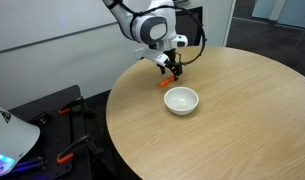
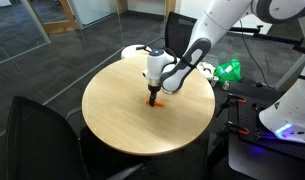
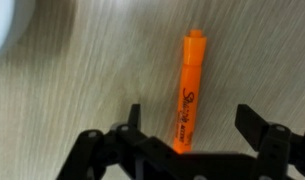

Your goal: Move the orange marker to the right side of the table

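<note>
In the wrist view the tool (image 3: 189, 112) comes in from the bottom edge with its jaws spread wide, one dark finger at lower left and the other at lower right. Neither finger touches anything, so it is open and grips nothing. The gap is set across the orange marker (image 3: 188, 90), which runs from the lower middle of the frame up to just right of centre. Its narrower end points upward and its printed barrel lies flat on the wood-grain surface (image 3: 82, 70). That straddle looks deliberate. With the jaws square to the barrel, closing them should pinch the marker across its thin width and not along its length. The lower end of the marker sits in line with the fingers, so the grip would likely land near that end and not at the middle.

In an exterior view the tool (image 1: 170, 70) hangs low over the marker (image 1: 163, 85) at the upper left part of the round top, close to its edge. A white bowl (image 1: 181, 101) stands just below and to the right, near but apart from both. It shows in the wrist view only as a pale curve in the upper left corner. The bowl is close enough that a lift and carry toward the right side would probably need to clear its rim. From the opposite angle the arm (image 2: 192, 50) reaches in from the upper right, pointing steeply downward.
</note>
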Motion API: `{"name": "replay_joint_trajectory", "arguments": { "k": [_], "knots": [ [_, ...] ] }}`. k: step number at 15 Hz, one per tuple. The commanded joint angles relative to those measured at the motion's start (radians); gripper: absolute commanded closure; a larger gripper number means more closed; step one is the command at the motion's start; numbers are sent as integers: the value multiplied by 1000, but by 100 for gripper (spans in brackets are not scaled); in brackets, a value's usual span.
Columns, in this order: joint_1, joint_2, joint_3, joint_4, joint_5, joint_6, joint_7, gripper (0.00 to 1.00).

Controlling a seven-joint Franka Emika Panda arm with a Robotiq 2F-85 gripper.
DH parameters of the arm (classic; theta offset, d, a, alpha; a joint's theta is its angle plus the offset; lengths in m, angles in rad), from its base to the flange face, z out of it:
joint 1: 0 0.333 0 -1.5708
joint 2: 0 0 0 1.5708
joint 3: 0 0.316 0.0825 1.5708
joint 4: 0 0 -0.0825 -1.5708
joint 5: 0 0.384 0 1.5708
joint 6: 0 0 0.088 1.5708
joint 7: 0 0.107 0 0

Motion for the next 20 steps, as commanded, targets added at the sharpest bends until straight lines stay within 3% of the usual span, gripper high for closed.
{"name": "replay_joint_trajectory", "arguments": {
  "k": [1,2,7,9,11,12,18,20],
  "knots": [
    [-14,31,15,53,25,3,-40,31],
    [-16,37,17,63,26,3,-42,36],
    [-23,61,23,100,28,-12,-46,13],
    [-25,71,26,112,29,-20,-49,11],
    [-25,81,26,125,30,-25,-49,36],
    [-25,85,26,130,29,-25,-49,40],
    [-28,88,31,141,32,-35,-53,87],
    [-36,81,42,138,47,-53,-49,99]
  ]
}}
